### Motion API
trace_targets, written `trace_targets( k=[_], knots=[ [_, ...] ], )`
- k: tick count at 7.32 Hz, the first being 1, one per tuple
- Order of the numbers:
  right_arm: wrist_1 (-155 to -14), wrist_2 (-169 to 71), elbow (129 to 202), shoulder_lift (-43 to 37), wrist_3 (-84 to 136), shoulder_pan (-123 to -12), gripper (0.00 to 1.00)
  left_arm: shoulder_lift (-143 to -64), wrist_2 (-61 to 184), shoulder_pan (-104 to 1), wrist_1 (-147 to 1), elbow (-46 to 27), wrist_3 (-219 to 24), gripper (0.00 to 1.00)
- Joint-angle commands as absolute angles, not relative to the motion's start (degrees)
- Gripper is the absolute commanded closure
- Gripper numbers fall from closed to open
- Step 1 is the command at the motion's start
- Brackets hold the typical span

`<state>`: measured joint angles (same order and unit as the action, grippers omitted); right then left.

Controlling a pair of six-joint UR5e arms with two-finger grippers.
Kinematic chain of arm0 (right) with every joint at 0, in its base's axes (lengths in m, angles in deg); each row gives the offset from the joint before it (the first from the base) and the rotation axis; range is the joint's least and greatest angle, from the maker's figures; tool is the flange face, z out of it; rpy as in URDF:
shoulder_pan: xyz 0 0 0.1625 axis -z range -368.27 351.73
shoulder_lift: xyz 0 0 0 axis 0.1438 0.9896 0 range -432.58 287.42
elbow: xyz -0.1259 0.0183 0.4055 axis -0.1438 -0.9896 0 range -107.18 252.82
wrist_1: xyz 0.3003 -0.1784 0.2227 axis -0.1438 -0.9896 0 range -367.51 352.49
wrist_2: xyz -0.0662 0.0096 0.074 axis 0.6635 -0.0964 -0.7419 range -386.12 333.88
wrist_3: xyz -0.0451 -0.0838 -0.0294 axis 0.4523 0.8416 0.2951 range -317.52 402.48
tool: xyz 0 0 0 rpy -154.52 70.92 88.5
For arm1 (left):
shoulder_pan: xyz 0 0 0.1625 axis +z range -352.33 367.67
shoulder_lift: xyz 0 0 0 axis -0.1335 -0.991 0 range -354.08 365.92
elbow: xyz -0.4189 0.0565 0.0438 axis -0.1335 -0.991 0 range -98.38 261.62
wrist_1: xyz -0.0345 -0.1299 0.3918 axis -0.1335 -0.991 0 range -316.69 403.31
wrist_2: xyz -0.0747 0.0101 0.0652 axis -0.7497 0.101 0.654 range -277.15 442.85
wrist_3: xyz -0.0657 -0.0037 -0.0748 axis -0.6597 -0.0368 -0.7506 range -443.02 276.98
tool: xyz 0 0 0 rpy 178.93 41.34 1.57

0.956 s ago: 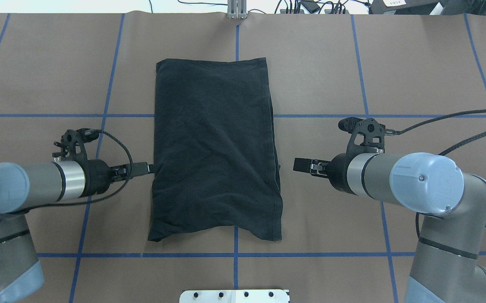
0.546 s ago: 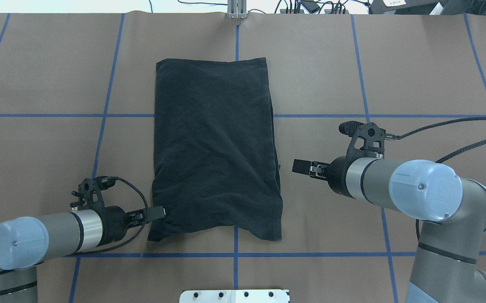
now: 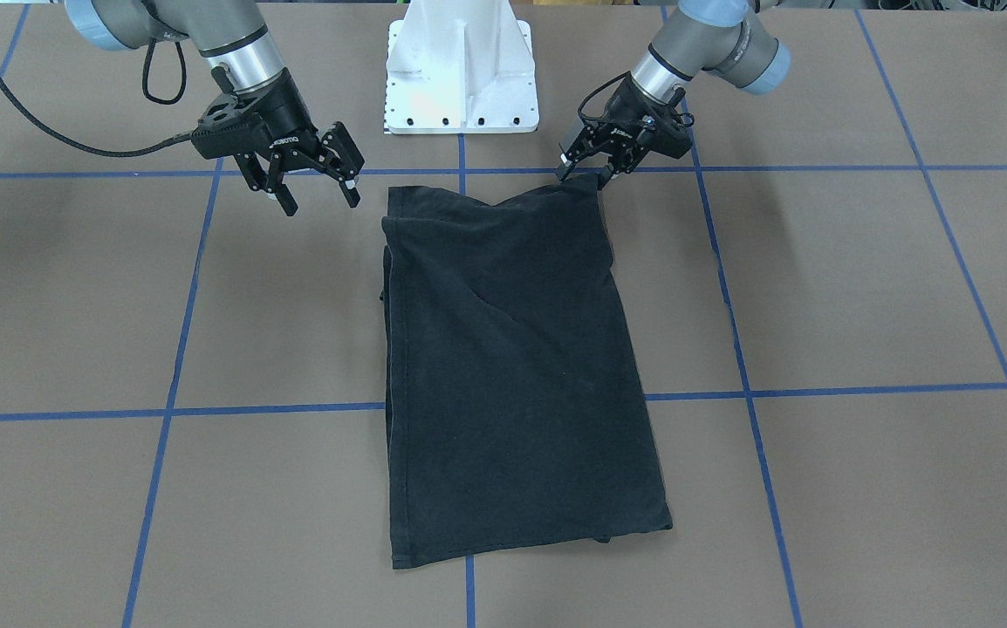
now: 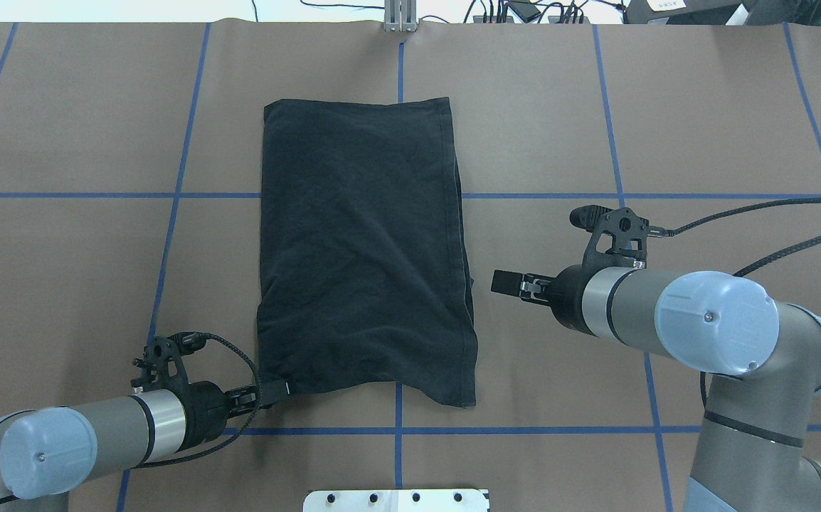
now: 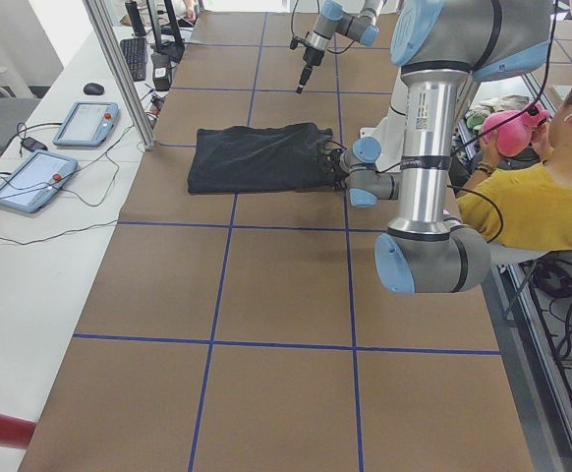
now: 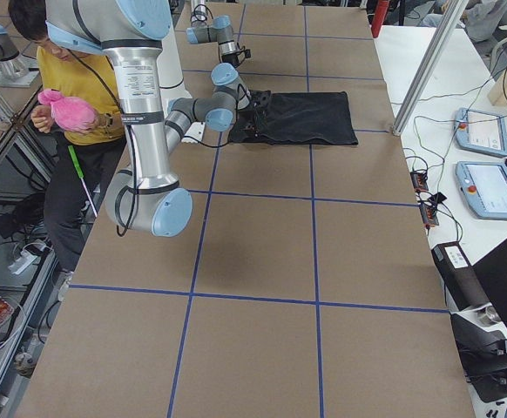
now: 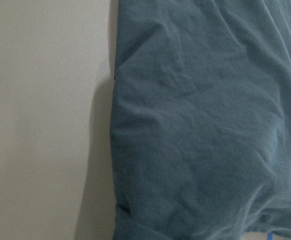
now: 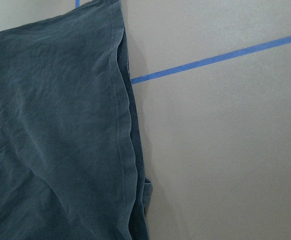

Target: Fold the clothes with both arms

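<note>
Black cotton, plain side up with no logo showing: the T-shirt (image 4: 364,249) lies flat in the middle of the table (image 4: 702,107) as a long narrow rectangle, its short ends toward me and away from me. The sleeves and sides look tucked in, so I judge the lengthwise folds done and the crosswise fold, near end over far end, not yet made. A layered seam runs down its right edge and the surface is lightly creased but not bunched. The left gripper (image 4: 275,390) sits at the shirt's near left corner, and from the front-facing view that corner rises in a small peak into the fingers, but the jaws are still closing and not yet clenched on the cloth there. The right gripper (image 3: 322,205) hangs beside the right edge, about halfway along it and apart from the fabric, its jaws spread wide and holding nothing. The near right corner (image 4: 467,402) lies untouched on the paper. To my mind the next fold needs both near corners held, and neither half of that grasp is in place yet; the right arm has to reach its corner before anything lifts. Blue tape lines (image 4: 546,195) cross the brown covering under the shirt, and the white pedestal (image 3: 462,70) stands just beyond the near end.
</note>
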<state>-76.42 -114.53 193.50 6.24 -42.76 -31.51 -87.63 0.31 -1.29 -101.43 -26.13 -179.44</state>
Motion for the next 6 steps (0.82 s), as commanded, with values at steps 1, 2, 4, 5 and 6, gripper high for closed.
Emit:
trace_targets(
  k=[1,2,4,5,6],
  knots=[
    [-76.42,-114.53,193.50,6.08,-42.69,-31.39,0.00,-87.60,0.58,-1.03,-101.36,-25.88,-179.61,0.36],
    [-76.42,-114.53,193.50,6.08,-42.69,-31.12,0.00,-87.60,0.58,-1.03,-101.36,-25.70,-179.61,0.52],
    [-76.42,-114.45,193.41,6.08,-42.86,-30.68,0.00,-87.60,0.58,-1.03,-101.36,-25.79,-179.61,0.95],
    [-76.42,-113.31,193.32,6.08,-43.04,-29.55,0.00,-87.60,0.58,-1.03,-101.36,-25.87,-179.61,1.00],
    [-76.50,-111.21,193.06,5.56,-43.21,-28.15,0.00,-87.60,0.58,-1.03,-101.36,-26.14,-179.61,1.00]
  ],
)
